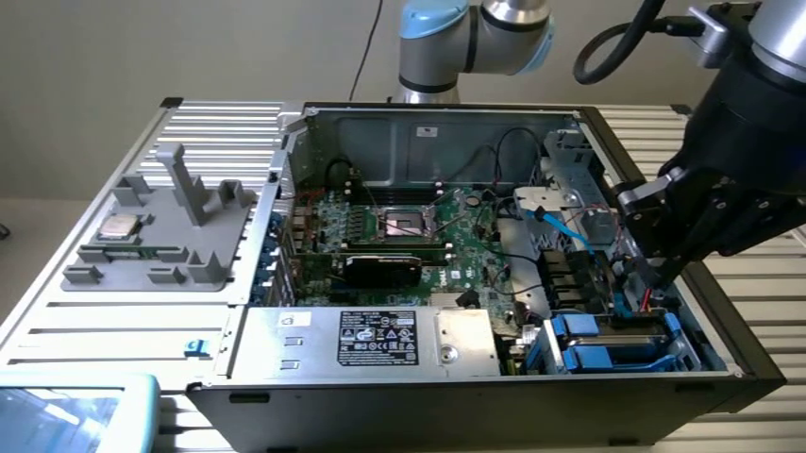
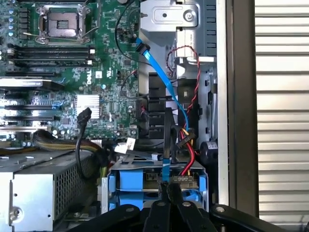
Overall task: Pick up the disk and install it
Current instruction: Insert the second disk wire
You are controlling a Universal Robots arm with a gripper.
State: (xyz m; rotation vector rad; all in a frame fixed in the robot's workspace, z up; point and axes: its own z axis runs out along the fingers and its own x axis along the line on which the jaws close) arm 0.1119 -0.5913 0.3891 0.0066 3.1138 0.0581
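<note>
Inside open computer case [image 1: 416, 142], closed pincer [image 2: 170, 192] is just above disk [image 2: 130, 181].

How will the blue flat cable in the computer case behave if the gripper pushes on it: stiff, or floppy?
Probably floppy: the blue flat cable hangs in a loose curve across the case, so it should bend aside instead of resisting. It looks thin and light. Its lower end runs to the drive bay near the gripper, so it may spring back or tug its connector.
</note>
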